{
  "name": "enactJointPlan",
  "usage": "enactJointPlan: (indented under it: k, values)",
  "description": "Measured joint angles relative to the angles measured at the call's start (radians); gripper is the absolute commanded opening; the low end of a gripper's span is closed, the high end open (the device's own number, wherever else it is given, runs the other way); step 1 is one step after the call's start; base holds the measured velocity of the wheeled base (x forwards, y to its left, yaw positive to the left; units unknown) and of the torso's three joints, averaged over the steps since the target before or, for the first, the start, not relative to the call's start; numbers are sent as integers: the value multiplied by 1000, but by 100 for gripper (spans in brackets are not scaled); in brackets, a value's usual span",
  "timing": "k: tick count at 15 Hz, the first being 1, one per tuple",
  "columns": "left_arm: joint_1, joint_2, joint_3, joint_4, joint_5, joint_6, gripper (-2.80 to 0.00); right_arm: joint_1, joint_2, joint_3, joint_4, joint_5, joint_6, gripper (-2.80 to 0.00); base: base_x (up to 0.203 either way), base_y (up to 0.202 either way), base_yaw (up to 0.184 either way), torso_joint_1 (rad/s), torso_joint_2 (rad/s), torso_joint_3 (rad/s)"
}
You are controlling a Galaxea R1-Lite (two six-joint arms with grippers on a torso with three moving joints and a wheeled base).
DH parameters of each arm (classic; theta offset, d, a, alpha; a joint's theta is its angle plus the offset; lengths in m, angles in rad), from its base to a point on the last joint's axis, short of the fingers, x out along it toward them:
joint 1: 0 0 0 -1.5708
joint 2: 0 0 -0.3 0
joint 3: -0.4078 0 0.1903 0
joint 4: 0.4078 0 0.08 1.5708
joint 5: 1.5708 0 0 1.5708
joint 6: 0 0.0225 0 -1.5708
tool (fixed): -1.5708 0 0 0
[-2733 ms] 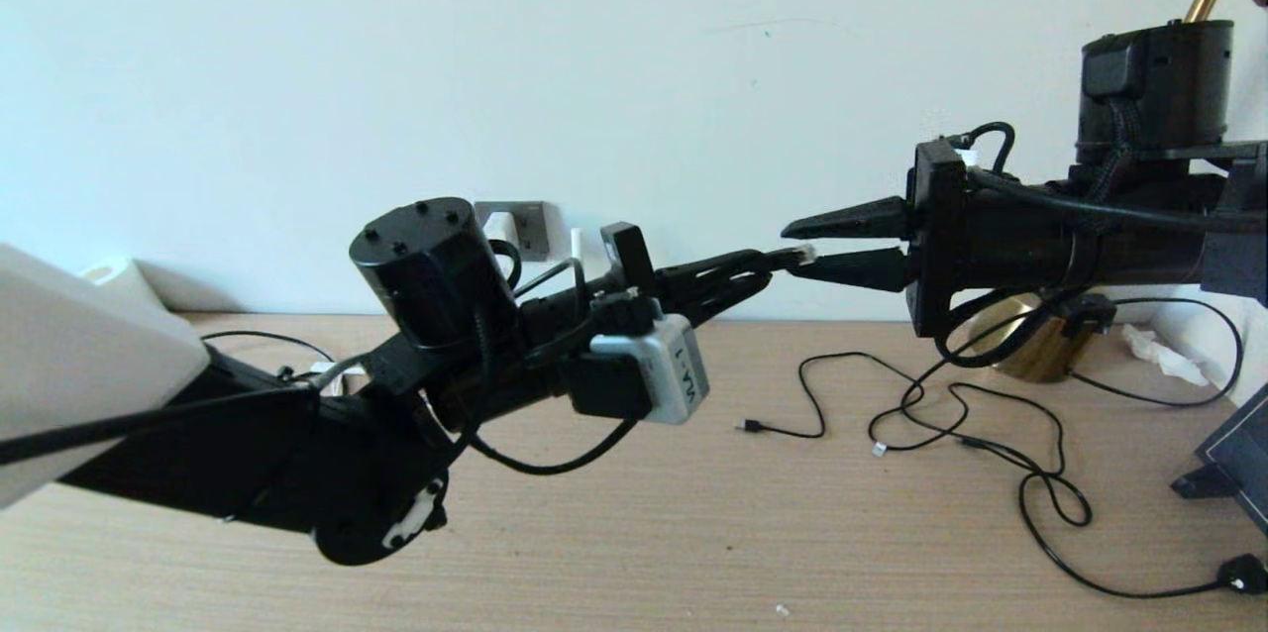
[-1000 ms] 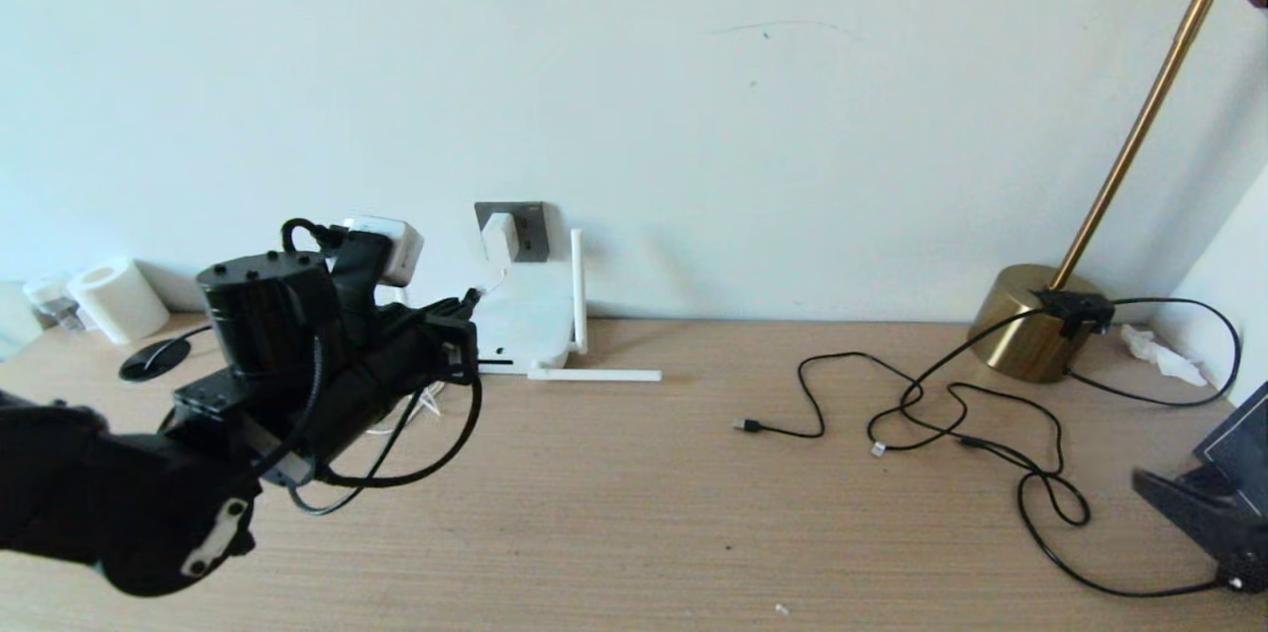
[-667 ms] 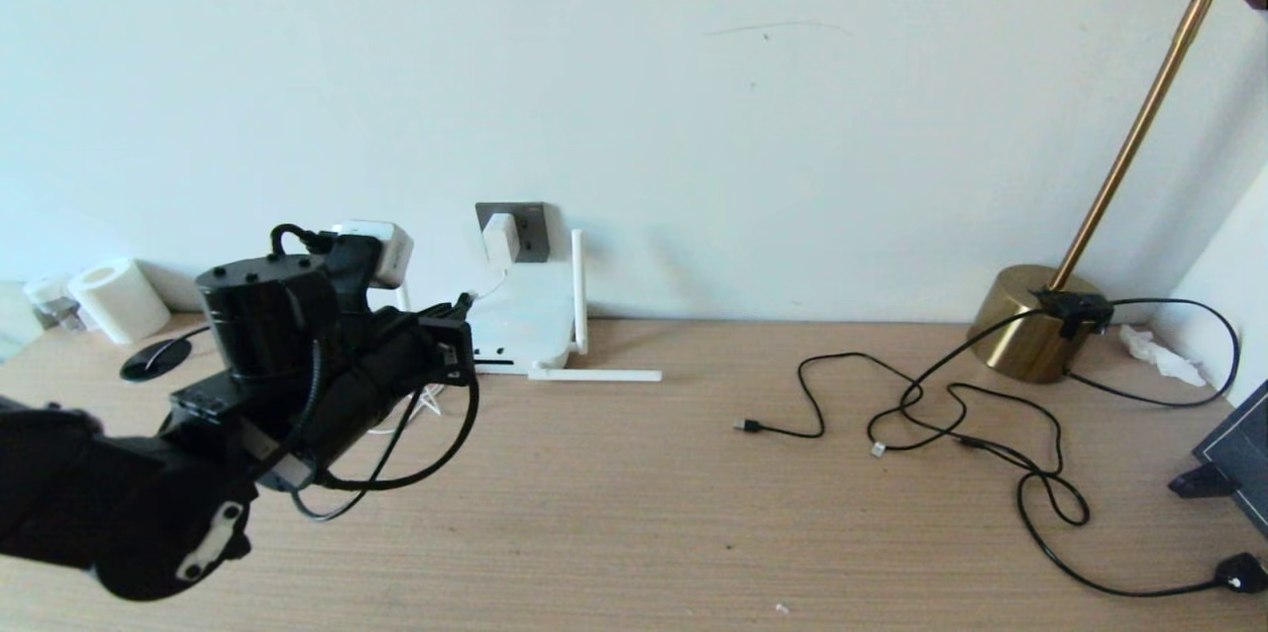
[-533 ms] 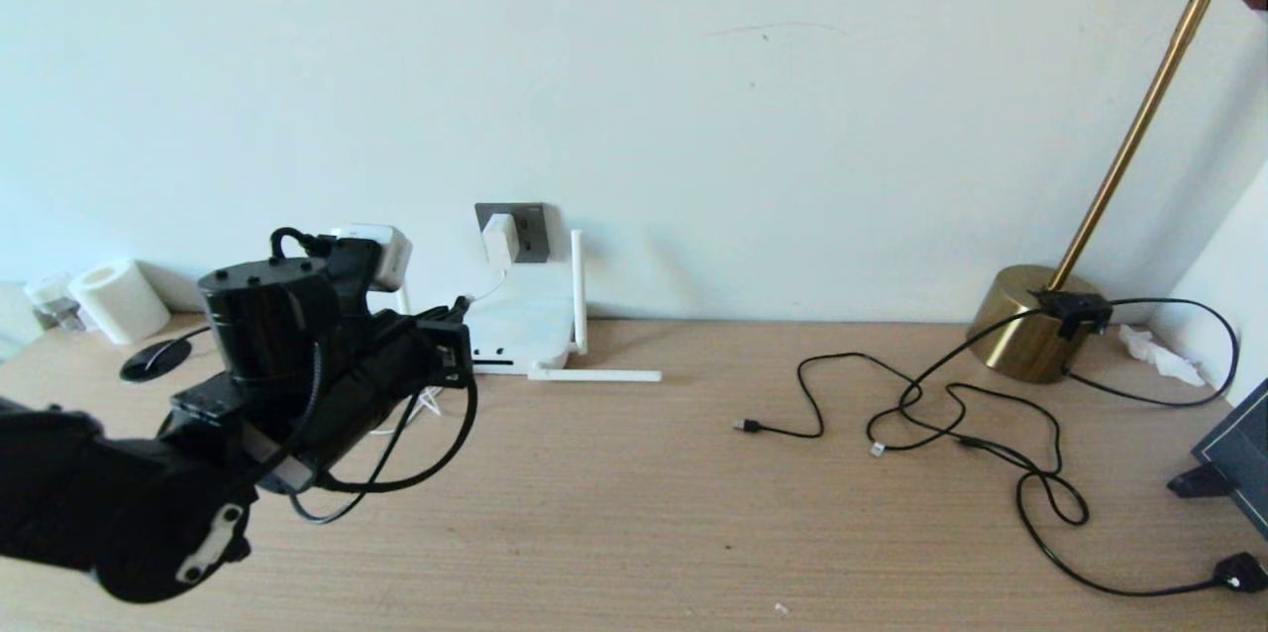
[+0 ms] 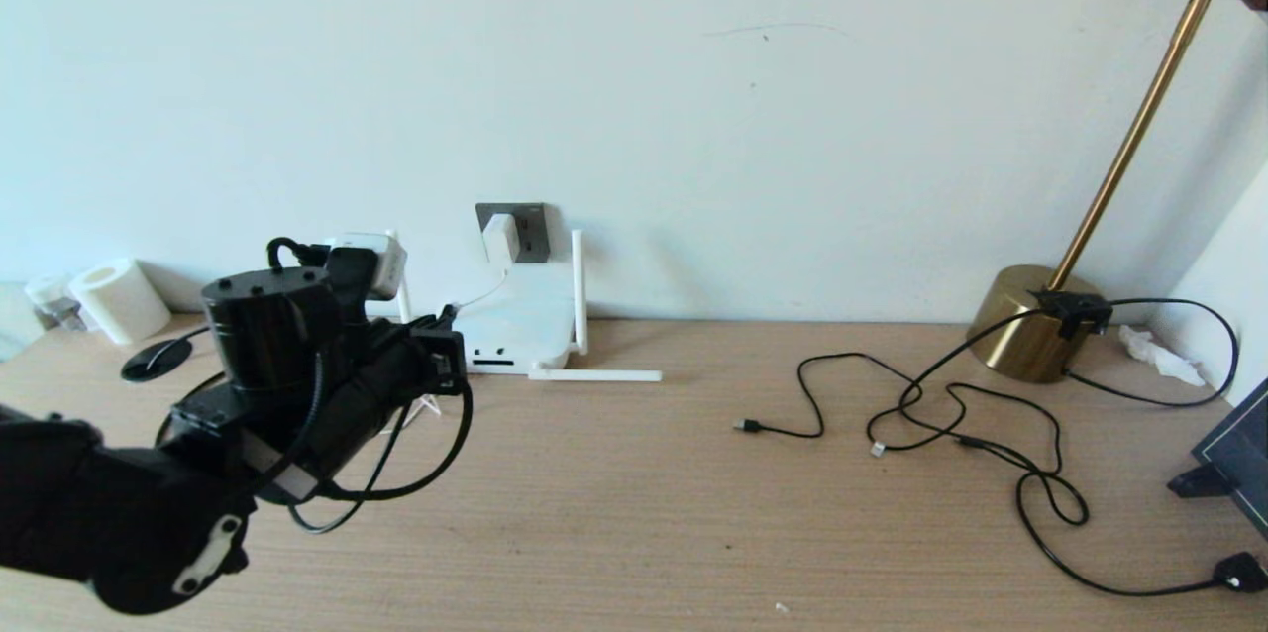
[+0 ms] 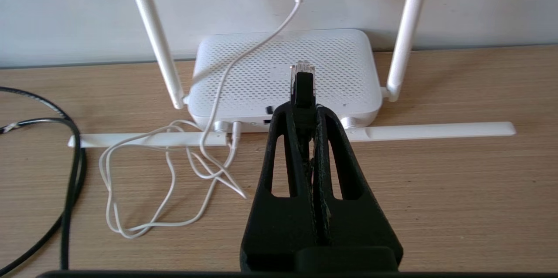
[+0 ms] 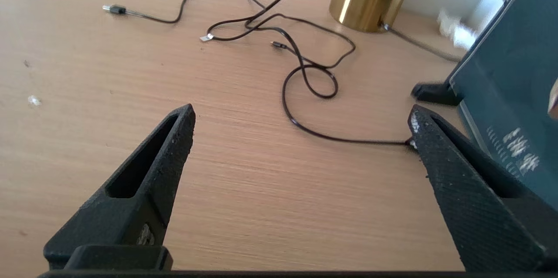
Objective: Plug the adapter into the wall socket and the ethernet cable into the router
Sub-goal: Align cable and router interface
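My left gripper is pinching the ethernet cable plug just short of the router port edge by the wall, right gripper spread wide over bare desk.

Router front: the left hand, clamped on the cable plug, sits just before the router ports; no object lies between them.
Flat antennas: two antennas lie along the table at 3 and 9 o'clock of the ports.
Cord: the adapter's white cord loops at 8 o'clock of the hand.
Middle table: bare wood, free passage.
Right side: thin black cords sprawl near the lamp base; the wide-open right hand hovers over bare wood, a dark panel at its 3 o'clock.
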Motion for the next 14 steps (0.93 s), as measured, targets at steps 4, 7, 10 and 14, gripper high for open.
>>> enactJointPlan:
  k: [4, 7, 10, 14]
  values:
    - [-6, 6, 6, -6, -5, -31, -280, 1, -10, -11, 53, -10, 10, 0, 0, 0, 0, 0, 0, 0]
    - [-25, 3, 27, -7, -9, -64, -280, 1, -14, -1, -2, -16, 16, 0, 0, 0, 0, 0, 0, 0]
    - [-28, 10, 61, -8, -8, -83, -280, 1, -14, 1, -4, -17, 29, 0, 0, 0, 0, 0, 0, 0]
    - [-20, 44, 125, -10, -3, -85, -280, 1, -15, -2, -3, -40, 138, 0, 0, 0, 0, 0, 0, 0]
